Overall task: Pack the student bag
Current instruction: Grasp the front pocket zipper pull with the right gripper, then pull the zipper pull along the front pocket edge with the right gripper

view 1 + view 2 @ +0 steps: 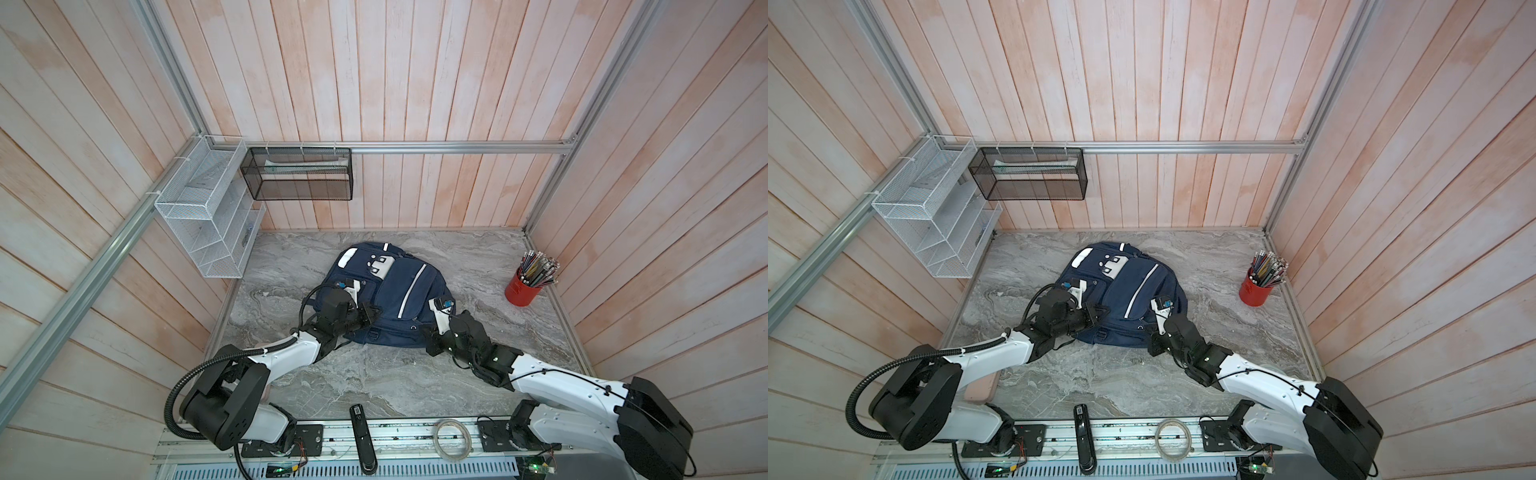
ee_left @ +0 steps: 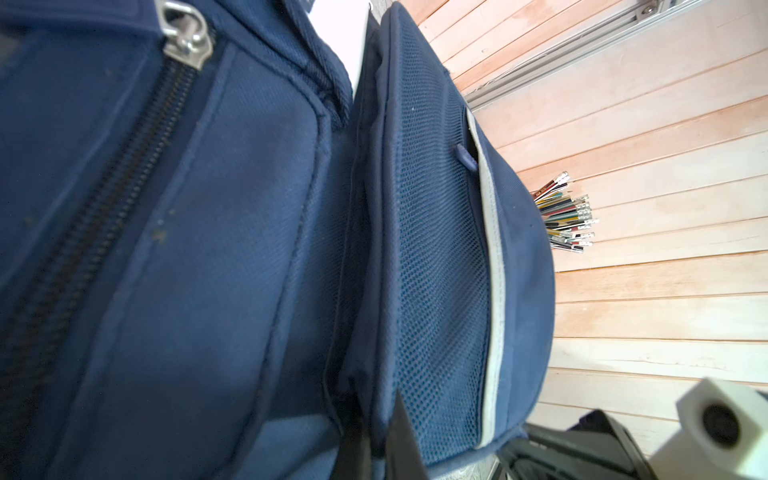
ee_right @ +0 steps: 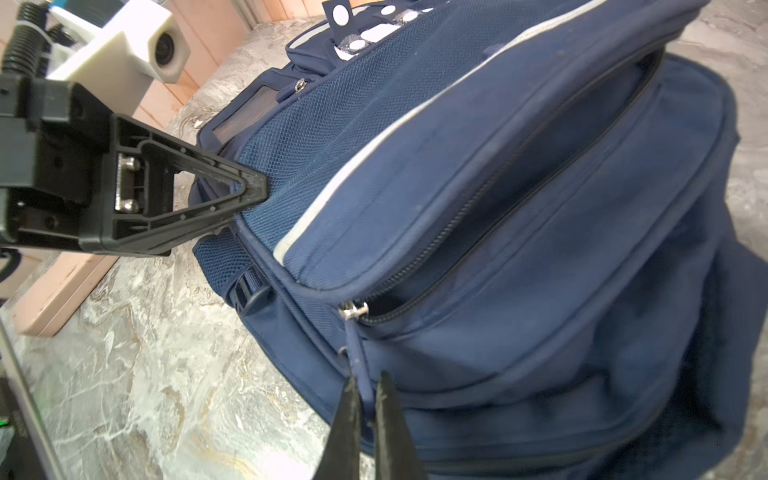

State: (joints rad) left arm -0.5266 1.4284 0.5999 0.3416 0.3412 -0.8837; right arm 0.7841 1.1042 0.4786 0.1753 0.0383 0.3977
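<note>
At desk (image 1: 374, 386) centre, left end effector (image 3: 249, 194) pinches the bag's (image 3: 540, 257) mesh (image 3: 332, 137); right end effector (image 3: 368, 399), clamped on the zip pull (image 3: 358, 353), should draw along the track (image 3: 519, 174).

A: Where's your student bag (image 1: 399, 286)?
B: Mid desk (image 1: 374, 382). Pencil cup (image 1: 523, 289) right of it, well apart. Your left claw (image 1: 373, 313) at its near-left edge, right claw (image 3: 365, 384) at its near-right corner.
A: Walls?
B: Wire rack (image 1: 199, 212) on the left wall, mesh basket (image 1: 299, 176) on the back wall.

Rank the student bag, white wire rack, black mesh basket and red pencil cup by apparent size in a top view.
1-2. student bag and white wire rack: too alike to rank; the rack hangs higher, nearer the camera.
3. black mesh basket.
4. red pencil cup.
</note>
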